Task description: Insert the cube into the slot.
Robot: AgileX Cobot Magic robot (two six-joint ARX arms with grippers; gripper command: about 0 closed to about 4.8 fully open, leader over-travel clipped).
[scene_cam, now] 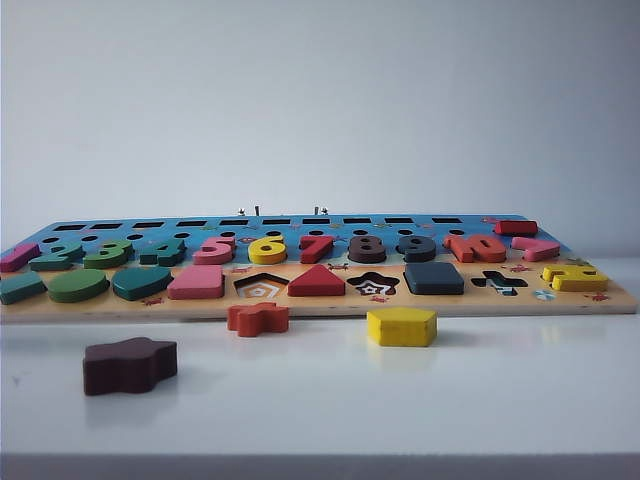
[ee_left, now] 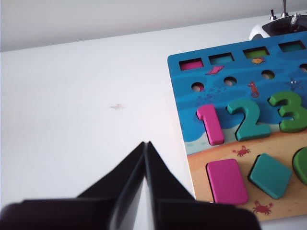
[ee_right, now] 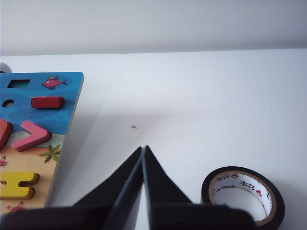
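Note:
The cube (scene_cam: 433,277), a flat dark navy-grey square block, lies in the front shape row of the wooden puzzle board (scene_cam: 320,306), between a star-shaped recess (scene_cam: 374,285) and a plus-shaped one. The slot is hidden; the cube covers its place. Neither gripper shows in the exterior view. My left gripper (ee_left: 145,143) is shut and empty over bare white table, beside the board's end (ee_left: 182,76) with the pink 1. My right gripper (ee_right: 143,147) is shut and empty over bare table, beside the board's other end (ee_right: 67,124).
On the table in front of the board lie a dark brown wavy-edged block (scene_cam: 129,365), an orange-red block (scene_cam: 258,318) and a yellow pentagon block (scene_cam: 401,326). A pentagon recess (scene_cam: 261,287) stands open. A roll of black tape (ee_right: 242,194) lies beside the right gripper.

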